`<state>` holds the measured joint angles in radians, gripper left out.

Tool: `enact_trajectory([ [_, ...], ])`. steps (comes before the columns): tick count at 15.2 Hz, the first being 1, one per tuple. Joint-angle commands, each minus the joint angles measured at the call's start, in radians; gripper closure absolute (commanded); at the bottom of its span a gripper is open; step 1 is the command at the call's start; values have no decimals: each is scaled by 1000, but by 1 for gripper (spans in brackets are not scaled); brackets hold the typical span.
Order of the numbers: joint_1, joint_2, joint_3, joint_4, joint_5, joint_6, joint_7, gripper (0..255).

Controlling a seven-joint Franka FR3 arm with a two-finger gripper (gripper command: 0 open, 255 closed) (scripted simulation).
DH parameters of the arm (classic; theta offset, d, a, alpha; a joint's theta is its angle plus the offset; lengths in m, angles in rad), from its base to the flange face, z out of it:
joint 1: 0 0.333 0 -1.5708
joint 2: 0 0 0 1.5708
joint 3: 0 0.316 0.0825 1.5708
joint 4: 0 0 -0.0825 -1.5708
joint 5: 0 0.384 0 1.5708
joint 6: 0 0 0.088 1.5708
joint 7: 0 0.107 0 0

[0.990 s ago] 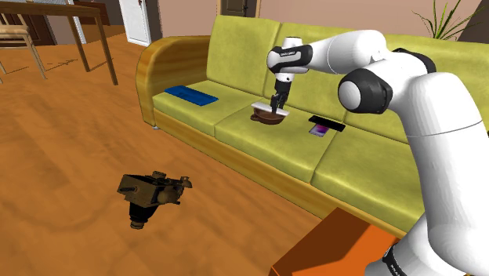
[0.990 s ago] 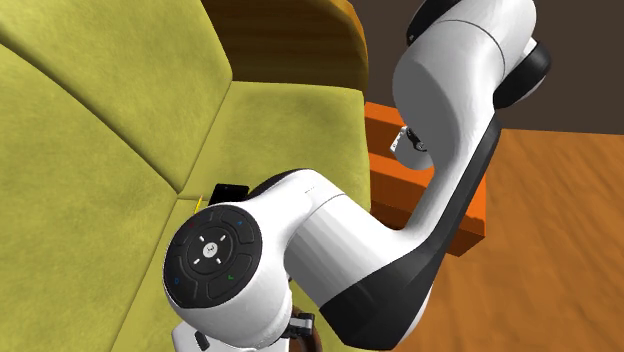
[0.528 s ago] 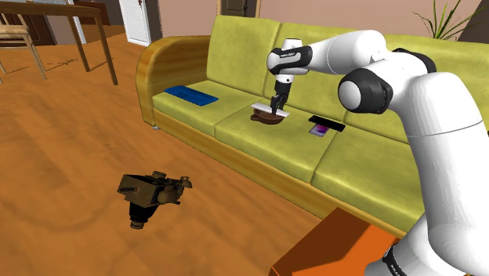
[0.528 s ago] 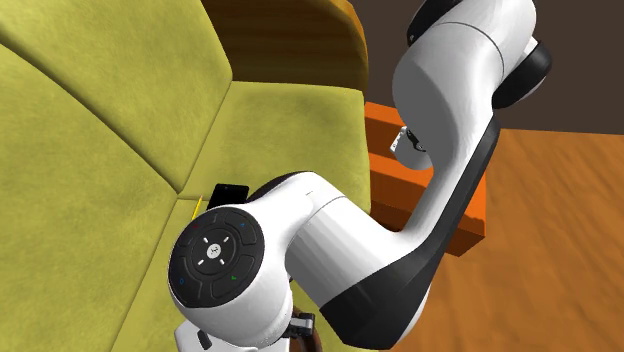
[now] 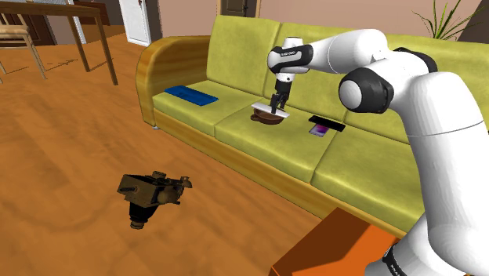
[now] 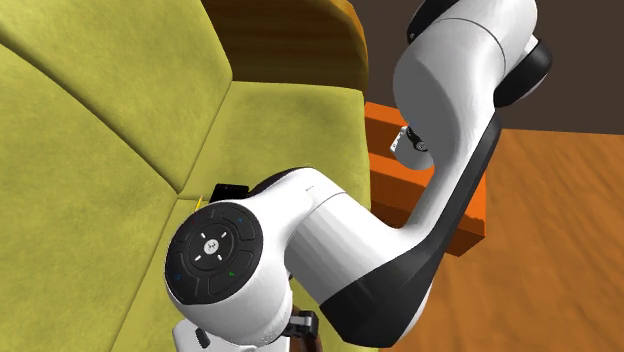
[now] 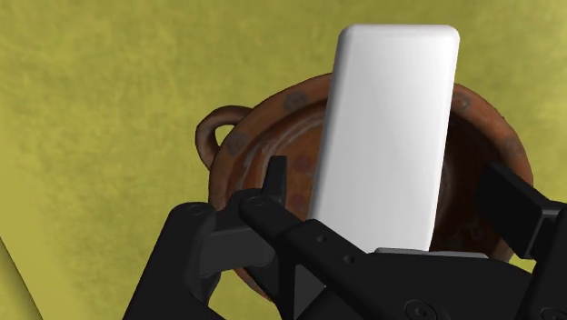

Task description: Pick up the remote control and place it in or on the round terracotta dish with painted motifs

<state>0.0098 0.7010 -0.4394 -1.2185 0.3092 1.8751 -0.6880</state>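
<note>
wrist view: white remote (image 7: 391, 136) lies on dish (image 7: 238, 156)

Bright, even light covers the yellow-green sofa (image 5: 258, 137) and the wooden floor (image 5: 70, 149) in the shoulder view. It has no clear source and leaves no hard-edged shadow, only darker creases along the cushion seams. In the second exterior view the white shells of my arm (image 6: 340, 240) shade gently from near-white to grey on their curves, without glare, and the brown wall (image 6: 580, 90) behind them is dim. From my wrist, the remote (image 7: 386, 127) shows as flat, featureless white, the brightest patch in sight. The dish (image 7: 241, 150) darkens to deep brown inside, beneath the remote. My pincer (image 7: 386, 173) is almost uniformly black, with only faint grey highlights along its edges.
</note>
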Motion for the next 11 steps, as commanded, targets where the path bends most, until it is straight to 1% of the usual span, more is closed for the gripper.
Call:
enact_trajectory([
  [1,-5,-7,-3,41,-5,-46,6,0],
  [3,-13,-13,-5,93,-9,-102,12,0],
  [11,-13,-13,-5,93,-9,-102,12,0],
])
